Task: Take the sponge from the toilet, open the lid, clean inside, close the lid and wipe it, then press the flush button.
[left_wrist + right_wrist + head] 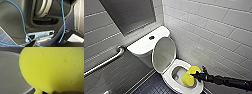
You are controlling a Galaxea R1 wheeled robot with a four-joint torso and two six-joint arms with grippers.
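Note:
The white toilet stands in the corner with its lid raised upright against the tank. The dark round flush button sits on the tank's flat top. My right gripper comes in from the right and is shut on the yellow sponge, holding it over the right side of the seat rim, at the edge of the open bowl. In the right wrist view the sponge is large and close, with the raised lid behind it. My left gripper is open and holds nothing.
A metal grab bar runs along the grey tiled wall on the left. White wall tiles stand close behind the toilet on the right. Dark floor tiles lie in front. The left wrist view has the robot's dark base and blue cables.

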